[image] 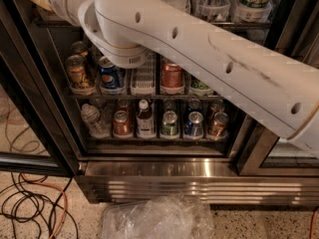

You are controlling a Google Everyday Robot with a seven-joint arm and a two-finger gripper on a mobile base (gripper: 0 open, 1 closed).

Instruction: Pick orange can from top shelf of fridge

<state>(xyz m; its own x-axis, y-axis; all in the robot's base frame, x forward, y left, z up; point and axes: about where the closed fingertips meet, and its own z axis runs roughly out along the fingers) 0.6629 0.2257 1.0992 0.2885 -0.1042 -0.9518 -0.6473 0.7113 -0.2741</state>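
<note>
The fridge [164,171] stands open in front of me, with its ribbed steel base panel low down. My white arm [209,59] crosses it from lower right to upper left. The gripper is out of view past the top left corner. An orange-brown can [79,74] with a dark label stands at the far left of a wire rack [149,96], just below and left of my arm's round joint [119,41]. A higher rack [249,24] with bottles and cans is mostly hidden by the arm and cut off by the frame's top.
On the same rack are a blue can [110,74], a white lane divider [144,76], a red can [172,76] and a green can [200,86]. The rack below holds several cans and bottles. Cables [35,203] and a clear plastic bag [159,218] lie on the floor.
</note>
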